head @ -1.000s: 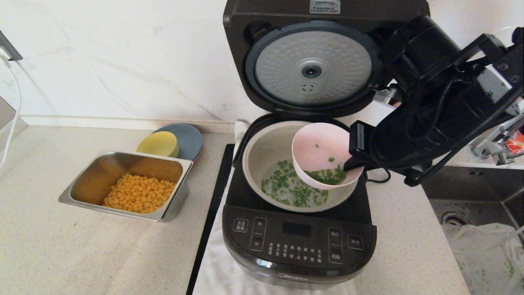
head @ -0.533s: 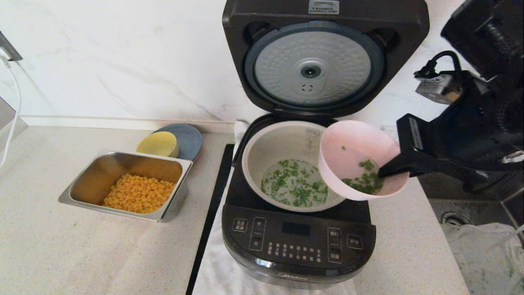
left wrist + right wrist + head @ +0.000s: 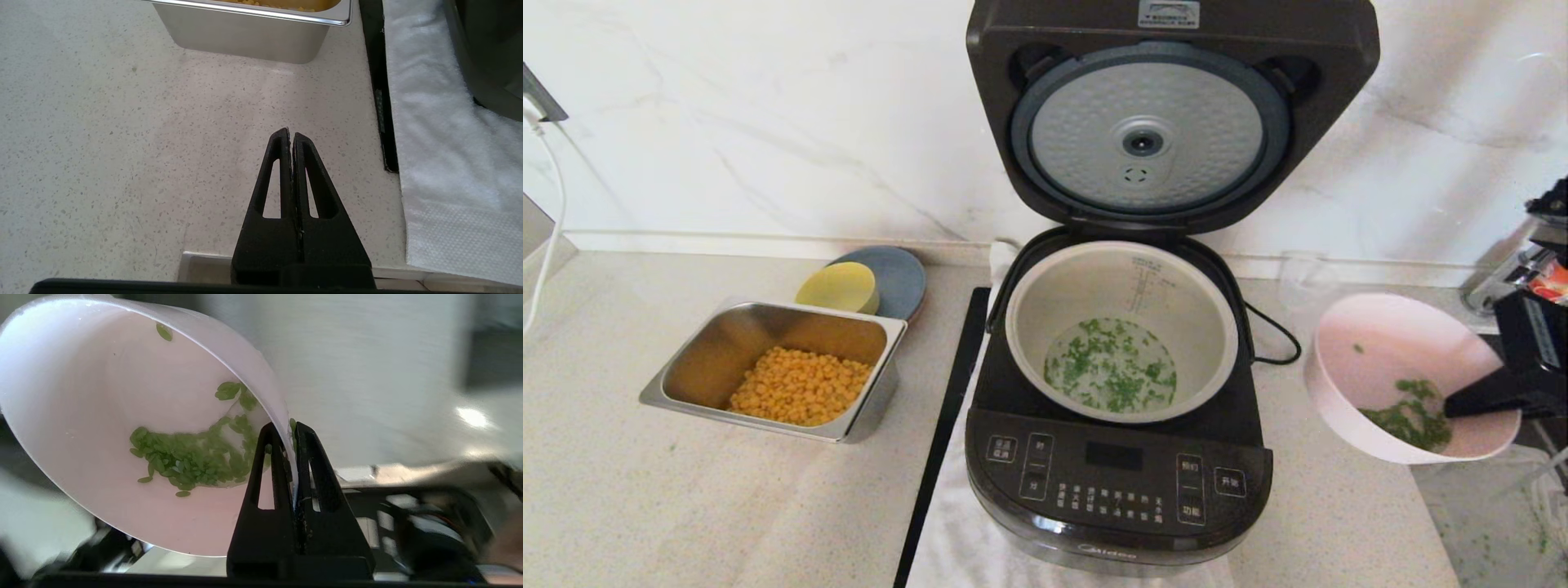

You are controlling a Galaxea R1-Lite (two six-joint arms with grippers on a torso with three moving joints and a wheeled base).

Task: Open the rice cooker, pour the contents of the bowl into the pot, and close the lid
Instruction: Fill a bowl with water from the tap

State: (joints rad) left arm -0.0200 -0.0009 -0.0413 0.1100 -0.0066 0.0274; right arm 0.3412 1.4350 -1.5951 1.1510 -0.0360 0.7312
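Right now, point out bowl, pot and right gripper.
bowl [image 3: 1372, 343]: head view, bare pink inner wall.
pot [image 3: 1086, 286]: head view, inner wall above the greens.
right gripper [image 3: 291, 433]: right wrist view, fingertips pinching the bowl rim.

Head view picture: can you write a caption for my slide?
Right gripper holds the pink bowl with leftover greens beside the open rice cooker.
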